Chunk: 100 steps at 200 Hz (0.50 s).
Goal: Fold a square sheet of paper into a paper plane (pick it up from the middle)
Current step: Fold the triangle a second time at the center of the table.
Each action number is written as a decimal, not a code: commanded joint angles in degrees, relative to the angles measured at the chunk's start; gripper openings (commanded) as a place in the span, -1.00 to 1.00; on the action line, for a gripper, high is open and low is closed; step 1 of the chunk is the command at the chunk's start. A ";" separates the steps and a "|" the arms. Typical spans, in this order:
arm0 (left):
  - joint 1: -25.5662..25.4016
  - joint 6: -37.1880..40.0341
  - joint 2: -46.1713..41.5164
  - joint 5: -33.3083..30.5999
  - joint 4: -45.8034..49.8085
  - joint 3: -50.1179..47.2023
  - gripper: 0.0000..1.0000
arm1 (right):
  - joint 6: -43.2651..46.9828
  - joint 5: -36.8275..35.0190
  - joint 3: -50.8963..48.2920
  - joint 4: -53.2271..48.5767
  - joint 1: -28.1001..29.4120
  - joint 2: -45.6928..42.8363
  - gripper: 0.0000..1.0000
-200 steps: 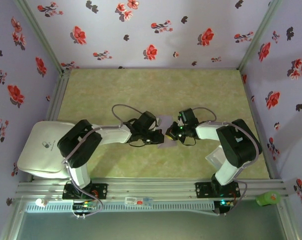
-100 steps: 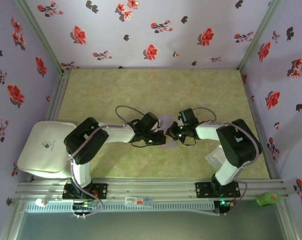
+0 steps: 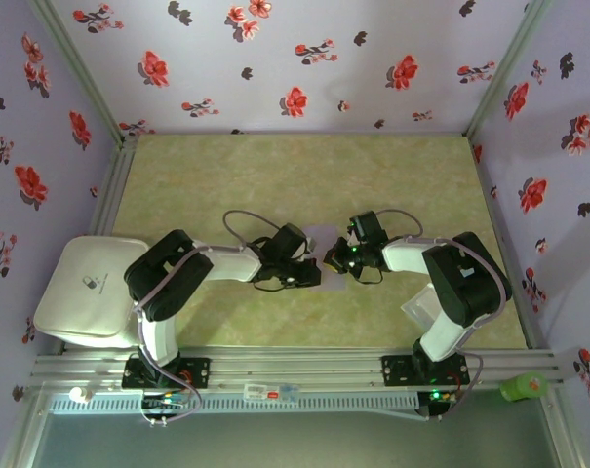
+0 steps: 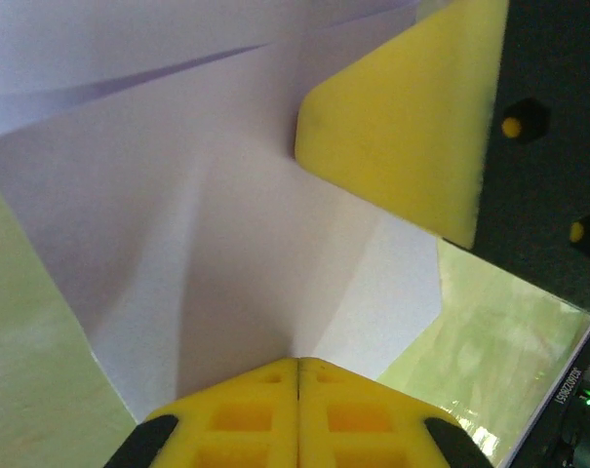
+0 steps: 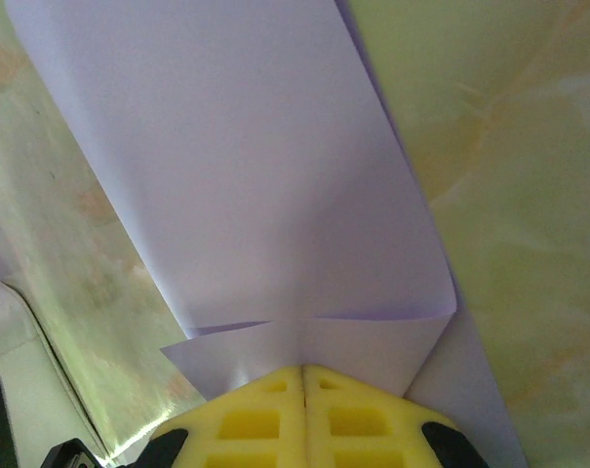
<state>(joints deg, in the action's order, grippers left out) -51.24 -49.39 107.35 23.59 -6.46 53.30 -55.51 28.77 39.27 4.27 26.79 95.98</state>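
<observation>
The square sheet of paper [image 3: 322,237] is pale lavender and partly folded, held at the middle of the green table between both grippers. In the left wrist view the paper [image 4: 226,244] shows creases fanning out from my left gripper [image 4: 296,364], whose yellow jaws are pressed together on its edge. A yellow finger of the right gripper [image 4: 402,127] lies on the paper at the upper right. In the right wrist view a folded-over flap of the paper [image 5: 265,195] runs out from my right gripper [image 5: 304,370], also shut on it. From above, left gripper [image 3: 312,265] and right gripper [image 3: 335,257] nearly touch.
A white pad [image 3: 90,292] lies at the table's left front. A whitish translucent plastic square [image 3: 418,310] sits under the right arm. A green object [image 3: 524,388] rests on the front rail at right. Flowered walls close in three sides of the green table [image 3: 275,175].
The left arm has shifted right, bringing its gripper down on the paper. The right arm has hardly moved.
</observation>
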 commanded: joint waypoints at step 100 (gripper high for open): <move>-1.23 0.94 -5.73 1.87 4.92 -6.56 -0.82 | 1.15 -4.69 -2.26 -7.50 -0.42 1.51 -1.00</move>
<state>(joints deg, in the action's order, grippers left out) -51.83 -49.39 103.31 23.92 -6.48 48.23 -55.48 28.71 39.27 4.25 26.63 95.98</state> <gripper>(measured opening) 0.096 0.047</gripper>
